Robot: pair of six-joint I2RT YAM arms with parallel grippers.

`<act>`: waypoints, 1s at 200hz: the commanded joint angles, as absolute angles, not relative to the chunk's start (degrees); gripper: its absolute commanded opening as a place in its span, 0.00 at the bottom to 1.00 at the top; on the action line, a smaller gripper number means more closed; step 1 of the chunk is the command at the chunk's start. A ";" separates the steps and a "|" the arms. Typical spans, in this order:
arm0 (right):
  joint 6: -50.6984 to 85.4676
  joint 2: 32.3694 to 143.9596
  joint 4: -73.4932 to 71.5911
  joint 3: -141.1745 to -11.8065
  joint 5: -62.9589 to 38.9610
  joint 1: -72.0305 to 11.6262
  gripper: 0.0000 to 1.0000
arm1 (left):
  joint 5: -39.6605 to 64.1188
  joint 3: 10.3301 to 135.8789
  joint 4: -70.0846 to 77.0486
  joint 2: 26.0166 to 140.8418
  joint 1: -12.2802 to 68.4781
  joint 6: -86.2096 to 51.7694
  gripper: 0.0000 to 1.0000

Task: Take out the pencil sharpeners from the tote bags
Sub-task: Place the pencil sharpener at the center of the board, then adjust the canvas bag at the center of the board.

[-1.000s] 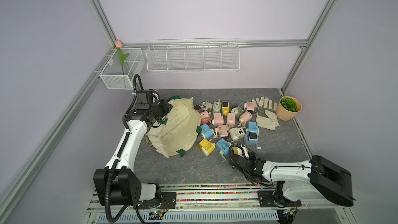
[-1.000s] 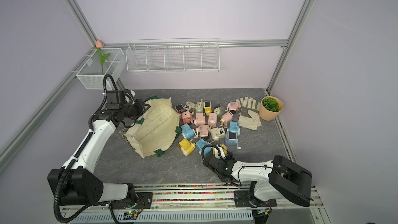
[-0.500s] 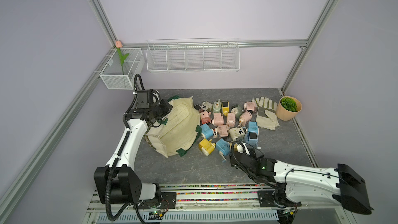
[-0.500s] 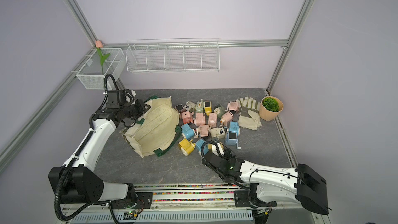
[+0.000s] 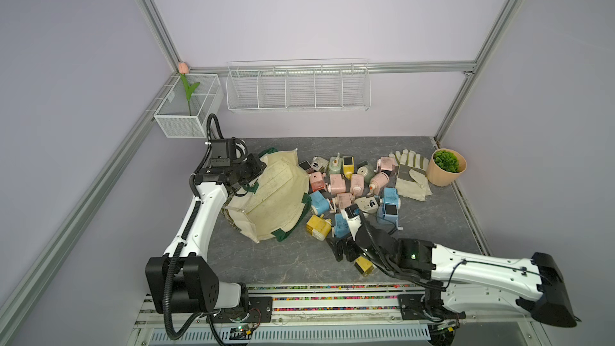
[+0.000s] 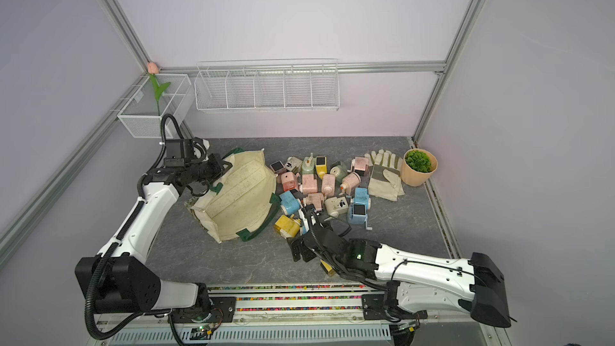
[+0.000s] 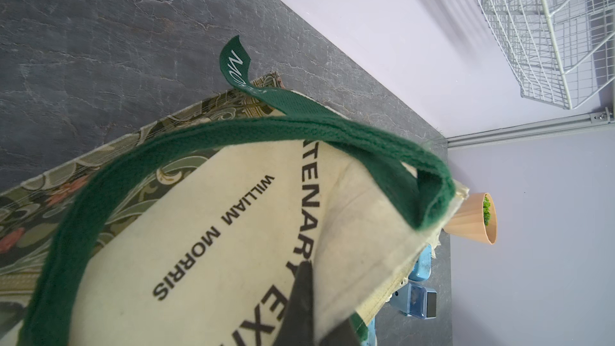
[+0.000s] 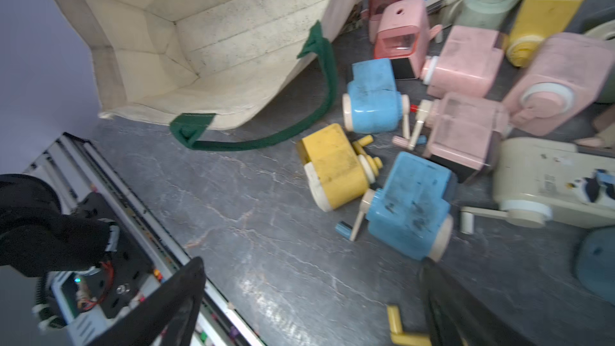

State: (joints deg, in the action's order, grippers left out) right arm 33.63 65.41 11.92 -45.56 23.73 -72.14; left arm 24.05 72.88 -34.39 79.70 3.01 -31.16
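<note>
1. Shows the tote bag (image 5: pixel 273 194) tipped over on the grey table (image 5: pixel 283 262), mouth gaping toward the front rail in both top views, cream lining in plain sight.
2. Pinches the bag's raised rim with the left gripper (image 5: pixel 251 179), jaws pressed together on the canvas just beside a dark green handle (image 7: pixel 233 134); presses one dark finger (image 7: pixel 301 291) flat against the printed lettering in the left wrist view.
3. Holds the right gripper (image 5: pixel 342 249) well above the table near the front edge, jaws spread wide and clamped on nothing (both fingers well apart in the right wrist view).
4. Finds the pencil sharpeners (image 5: pixel 346 184) out on the table, heaped just beside the bag's mouth, between it and the pale work gloves (image 5: pixel 411 178): pink, blue, yellow, pale green and cream.
5. Puts a yellow sharpener (image 8: pixel 336 168) and a blue sharpener (image 8: pixel 412 208) side by side at the near edge of the heap, closest to the open fingers; tucks a second yellow sharpener (image 5: pixel 364 265) partly out of sight under the right wrist.
6. Rounds out the scene with a tan plant pot (image 5: pixel 444 174) next to the gloves, a white wire basket (image 5: pixel 298 89) on the back wall and a mesh bin (image 5: pixel 186 121) with a pink tulip in the corner.
</note>
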 commanded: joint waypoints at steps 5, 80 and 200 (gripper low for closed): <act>36.58 72.73 5.75 -49.96 18.10 -73.41 0.99 | 24.17 74.23 -35.60 79.46 2.58 -30.28 0.00; 42.65 93.52 2.62 -63.20 19.07 -72.48 1.00 | 24.01 72.88 -35.07 77.53 2.48 -30.07 0.00; 48.24 109.57 -4.96 -72.33 4.67 -64.61 0.51 | 24.21 72.77 -35.24 77.00 2.26 -29.53 0.00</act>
